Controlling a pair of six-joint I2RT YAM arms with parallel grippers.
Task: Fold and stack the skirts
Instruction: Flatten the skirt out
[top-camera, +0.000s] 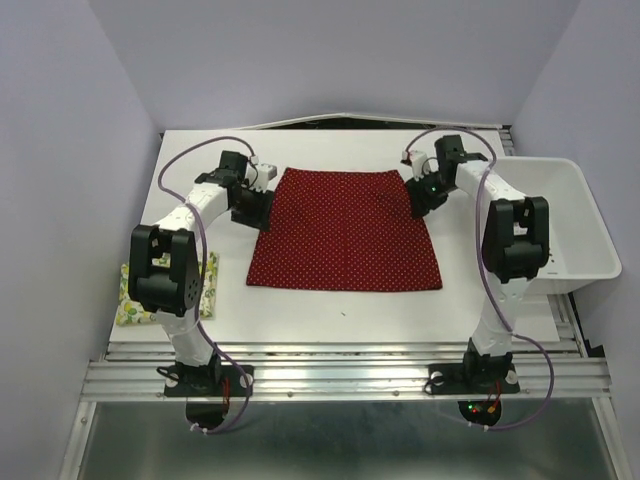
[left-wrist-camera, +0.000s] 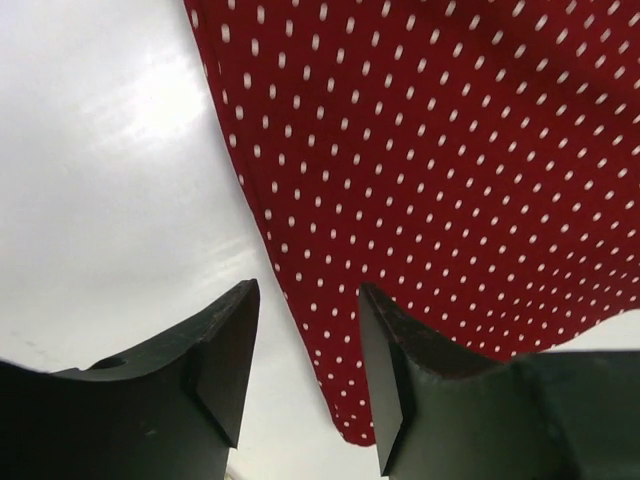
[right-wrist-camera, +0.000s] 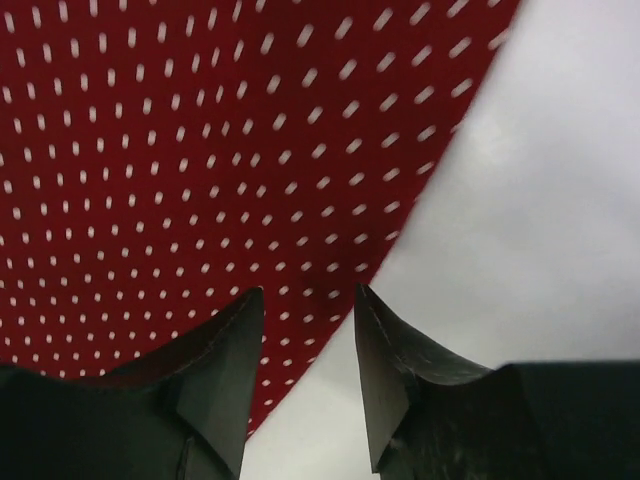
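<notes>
Your red polka-dot skirt (top-camera: 345, 230) lies spread flat in the middle of the counter (top-camera: 350, 315), with its narrower edge toward the far side and its wider edge toward the near side. Your left gripper (top-camera: 255, 207) sits low at the skirt's left edge, toward the far corner. In the left wrist view its 2 jaws stand apart, released, with the slanting cloth edge running through the gap between them and bare counter to the left. Your right gripper (top-camera: 420, 197) mirrors this at the skirt's right edge, also toward the far corner. In the right wrist view its 2 jaws are likewise parted and unclenched, with the red cloth under the left jaw and bare counter under the right one. Neither gripper pinches any fabric. The lemon-print skirt (top-camera: 127, 300) lies as a small bundle at the near left of the counter, partly hidden behind the left arm and well apart from the red one. A white bin (top-camera: 585, 200) stands at the right side of the counter.
</notes>
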